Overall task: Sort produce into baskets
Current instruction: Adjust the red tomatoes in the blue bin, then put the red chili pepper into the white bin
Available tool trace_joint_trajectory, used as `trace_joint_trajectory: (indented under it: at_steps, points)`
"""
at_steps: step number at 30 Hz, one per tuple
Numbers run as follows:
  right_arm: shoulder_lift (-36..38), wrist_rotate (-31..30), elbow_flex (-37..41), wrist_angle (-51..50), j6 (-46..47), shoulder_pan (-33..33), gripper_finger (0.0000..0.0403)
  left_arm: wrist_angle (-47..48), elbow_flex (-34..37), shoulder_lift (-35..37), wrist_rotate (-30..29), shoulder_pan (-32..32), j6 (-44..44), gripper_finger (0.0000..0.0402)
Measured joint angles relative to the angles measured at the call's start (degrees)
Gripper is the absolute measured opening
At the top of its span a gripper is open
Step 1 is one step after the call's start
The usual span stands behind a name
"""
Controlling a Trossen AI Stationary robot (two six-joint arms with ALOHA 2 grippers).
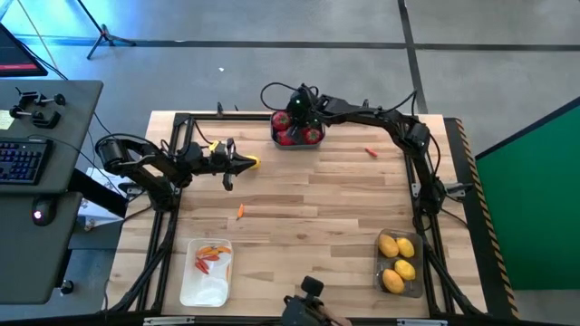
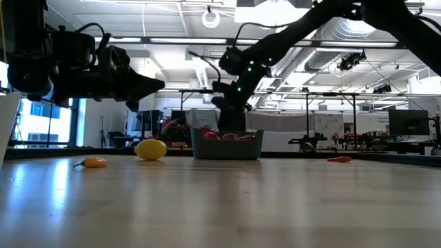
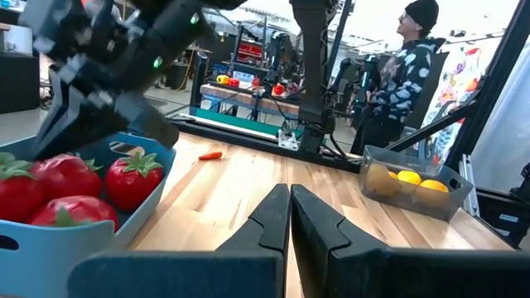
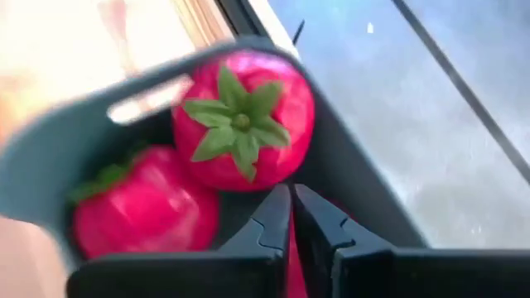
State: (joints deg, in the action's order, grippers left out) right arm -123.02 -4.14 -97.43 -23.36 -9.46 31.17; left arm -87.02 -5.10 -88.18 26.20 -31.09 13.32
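Observation:
Four round red fruits with green tops (image 1: 296,129) lie in the dark blue-grey basket (image 1: 275,138) at the table's far middle. My right gripper (image 4: 291,217) is shut and points down into that basket, just beside the red ones (image 4: 242,124). My left gripper (image 1: 245,163) is shut and empty. It hangs level above a yellow lemon (image 2: 151,149) that lies on the table. One thin orange-red piece (image 1: 240,211) lies mid-table and another (image 1: 370,152) to the right of the blue-grey basket. My right gripper's shut fingers (image 4: 273,223) point down between the red fruits in the blue-grey basket. A red surface (image 4: 290,257) shows right behind the fingers. I cannot tell whether they touch it.
A white basket (image 1: 192,288) with several orange-red pieces stands at the near left. A smoky translucent basket (image 1: 415,288) with four yellow fruits stands at the near right. A person (image 3: 406,58) stands beyond the table. Bare wood lies between the baskets.

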Motion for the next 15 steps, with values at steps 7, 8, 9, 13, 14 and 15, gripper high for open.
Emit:
trace_joint_trajectory:
  at_steps: [7,8,9,13,14,15]
  points:
    - [2.75,0.68,0.00,3.24,-1.99,-0.91,0.0001,0.14,0.00,0.00,0.00,0.00,0.00,0.0000]
    - [2.75,1.86,-0.02,4.54,-1.94,-0.95,0.0001,0.14,0.00,0.00,0.00,0.00,0.02,0.0000]
    - [2.72,3.32,-0.02,4.87,-1.49,-0.95,0.0000,0.14,-0.01,0.00,0.00,0.00,0.01,0.0000]
    - [0.48,4.21,-0.03,4.97,-0.51,-1.21,0.0000,0.15,0.00,0.00,0.00,0.00,0.02,0.0000]
    - [0.18,4.17,0.03,4.78,-0.21,-1.21,0.0000,0.19,0.00,0.00,0.00,0.00,0.06,0.0000]
    - [0.05,4.16,0.07,4.59,0.17,-1.23,0.0000,0.20,0.00,0.00,0.00,0.00,0.09,0.0000]
